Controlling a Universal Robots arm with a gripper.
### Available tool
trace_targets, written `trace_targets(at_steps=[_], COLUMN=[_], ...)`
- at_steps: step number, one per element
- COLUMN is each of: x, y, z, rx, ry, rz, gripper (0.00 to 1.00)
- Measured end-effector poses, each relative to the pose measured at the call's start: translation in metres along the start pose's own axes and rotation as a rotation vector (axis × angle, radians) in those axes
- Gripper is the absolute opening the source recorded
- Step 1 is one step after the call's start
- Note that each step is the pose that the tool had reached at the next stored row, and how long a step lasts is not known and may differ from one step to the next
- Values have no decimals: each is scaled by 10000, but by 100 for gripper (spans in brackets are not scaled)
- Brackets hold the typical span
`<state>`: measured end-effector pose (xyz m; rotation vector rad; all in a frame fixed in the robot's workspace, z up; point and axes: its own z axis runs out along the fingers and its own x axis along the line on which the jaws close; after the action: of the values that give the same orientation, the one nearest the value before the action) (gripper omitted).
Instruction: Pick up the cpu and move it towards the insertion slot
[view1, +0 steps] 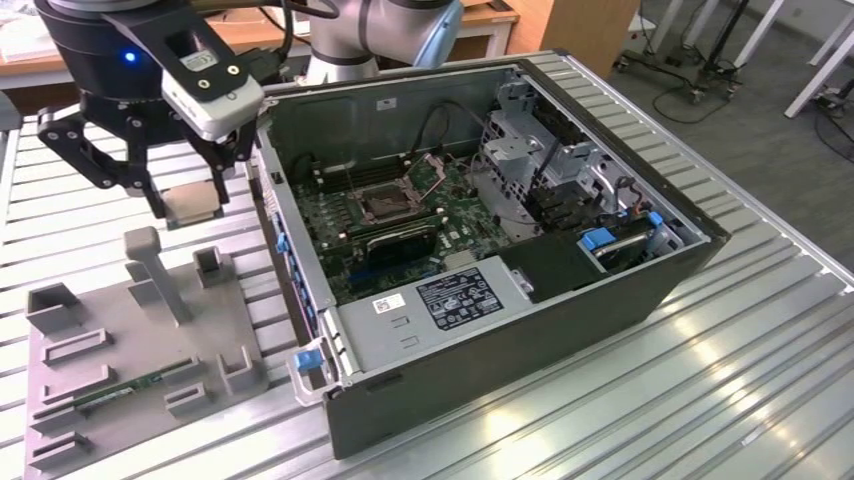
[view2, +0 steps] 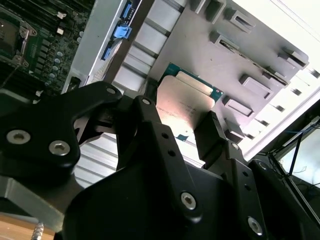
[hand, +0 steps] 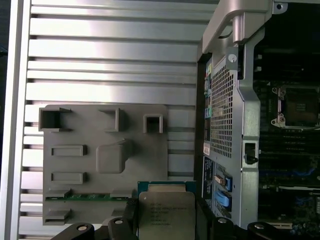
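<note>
Gripper (view1: 187, 208) is clamped on the cpu (view1: 196, 203). In both wrist views the black fingers (view2: 212, 132) press on two opposite edges of the chip. The cpu hangs above the grey tray (view1: 94, 410), to the exterior view's left of the open computer case (view1: 534, 330). The insertion slot (view1: 387, 203) sits on the green board inside the case, well apart from the cpu. A memory stick (view1: 134, 386) lies in the tray.

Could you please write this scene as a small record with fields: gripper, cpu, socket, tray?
gripper: shut on the cpu, one finger at each side
cpu position: held up outside the computer case, near the grey tray
insertion slot: inside the open case, dark centre, apart from the cpu
tray content: a green memory stick
</note>
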<state>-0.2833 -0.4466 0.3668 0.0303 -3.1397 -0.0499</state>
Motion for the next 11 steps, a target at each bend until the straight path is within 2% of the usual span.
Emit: trace_targets(at_steps=[11], x=[-173], y=[-3], z=[0], rx=[0], ry=[0], rz=[1], gripper=[54])
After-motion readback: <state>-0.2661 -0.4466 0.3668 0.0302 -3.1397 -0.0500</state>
